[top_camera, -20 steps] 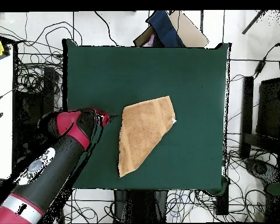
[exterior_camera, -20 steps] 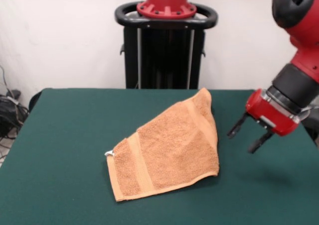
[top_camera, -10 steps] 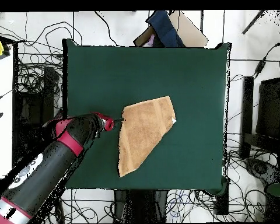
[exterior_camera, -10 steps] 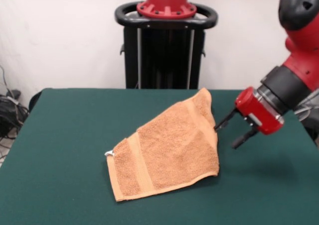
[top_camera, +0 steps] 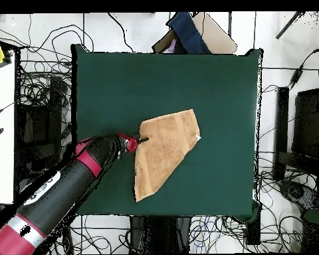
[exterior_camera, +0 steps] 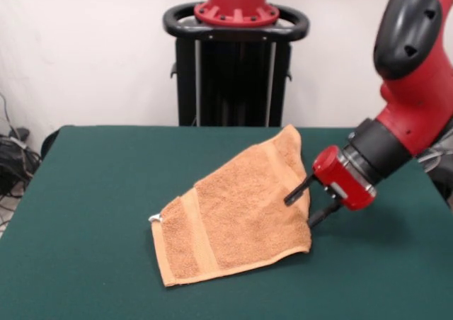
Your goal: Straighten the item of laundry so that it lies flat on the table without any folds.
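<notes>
Your claw (exterior_camera: 303, 207) was spread open at this moment, its two black fingers (exterior_camera: 297, 190) parted and straddling the towel's edge: in the front view one finger lay over the cloth and the other sat just off the hem, low over the desk. You could not tell from either view whether the fingers actually touched the fabric. Behind them the red wrist and the black and red arm (exterior_camera: 407, 86) rose to the top right corner of that view. From overhead, the claw (top_camera: 141, 141) reached the towel from the side toward the desk's left edge, and the arm (top_camera: 52, 196) ran off diagonally past the desk's bottom left corner.

That towel (exterior_camera: 237, 210) was orange-tan terry and lay around the middle of the desk, with one corner close to the far edge. It was not flat: it was folded over into a rough triangle. In the front view one pointed corner reached toward the desk's far edge, near the robot's stand (exterior_camera: 236, 58), and the wide end lay toward the near edge. A woven band ran across the wide end. A small white label (exterior_camera: 155, 219) stuck out at the hem on the corner away from your claw. From overhead the towel (top_camera: 163, 154) tapered to a point toward the desk's bottom edge.

Your desk (exterior_camera: 85, 192) was covered in dark green cloth.
</notes>
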